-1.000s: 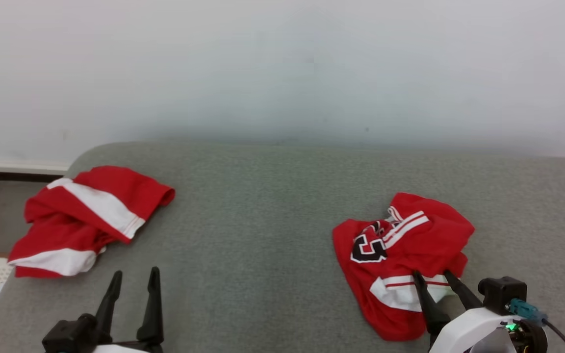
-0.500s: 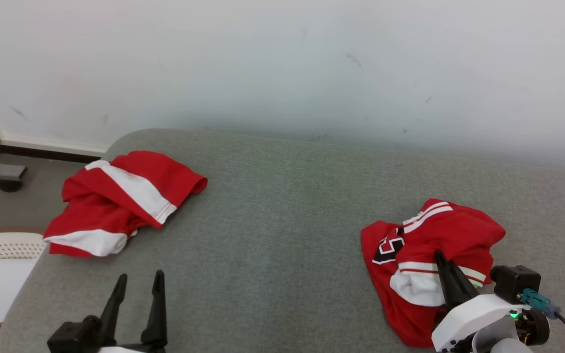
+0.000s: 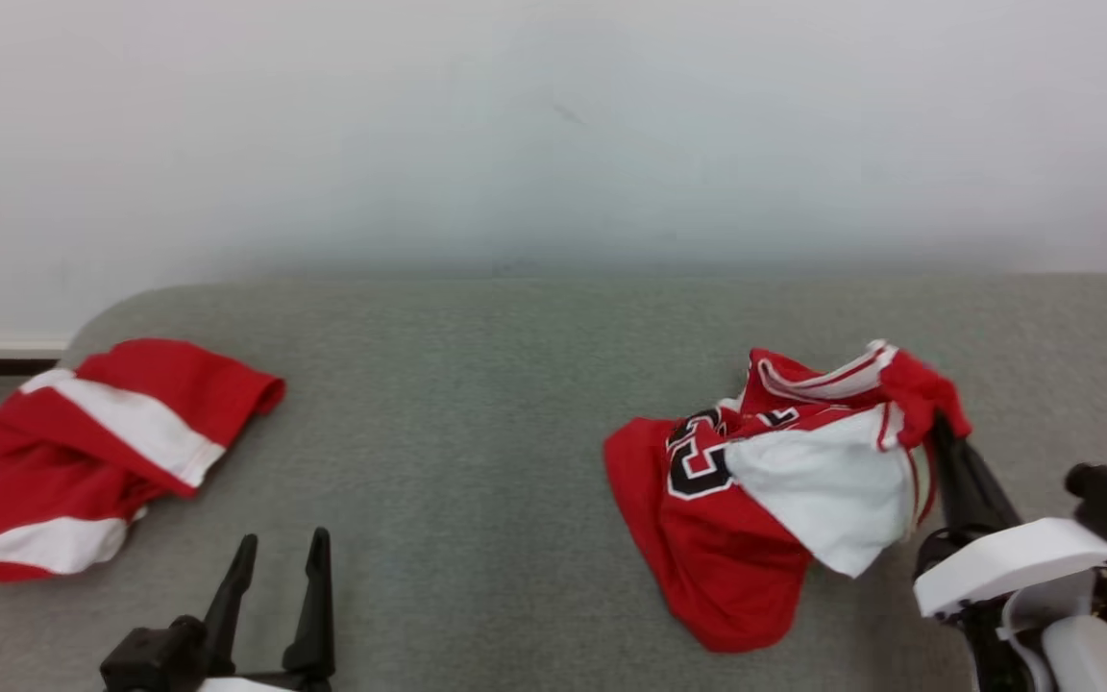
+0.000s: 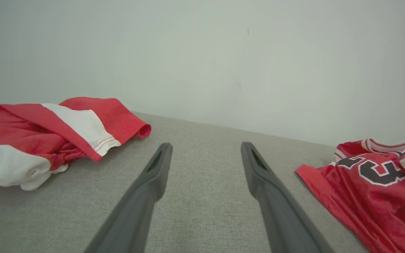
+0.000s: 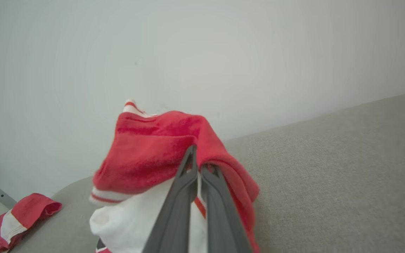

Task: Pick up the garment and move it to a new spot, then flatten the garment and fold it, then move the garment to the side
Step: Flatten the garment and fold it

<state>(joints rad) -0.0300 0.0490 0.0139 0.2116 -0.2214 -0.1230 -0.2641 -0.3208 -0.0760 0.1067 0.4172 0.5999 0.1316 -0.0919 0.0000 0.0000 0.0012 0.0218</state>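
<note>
- Grey fabric surface (image 3: 477,384), pale wall (image 3: 553,125) behind.
- Right pincer (image 5: 199,158) clenched on red jersey (image 3: 707,548) — its edge seemingly raised.
- Left pincer (image 3: 283,538) spread, empty — second red garment (image 3: 83,452) nearby.

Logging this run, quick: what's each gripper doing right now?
Left gripper: open, empty.
Right gripper: shut on the red jersey.

I see the crumpled red-and-white numbered jersey (image 3: 707,538) on the right of the grey fabric cushion (image 3: 477,432), a second red-and-white bunched garment (image 3: 102,432) far left, possibly overhanging its edge; pale wall (image 3: 553,125) behind.
</note>
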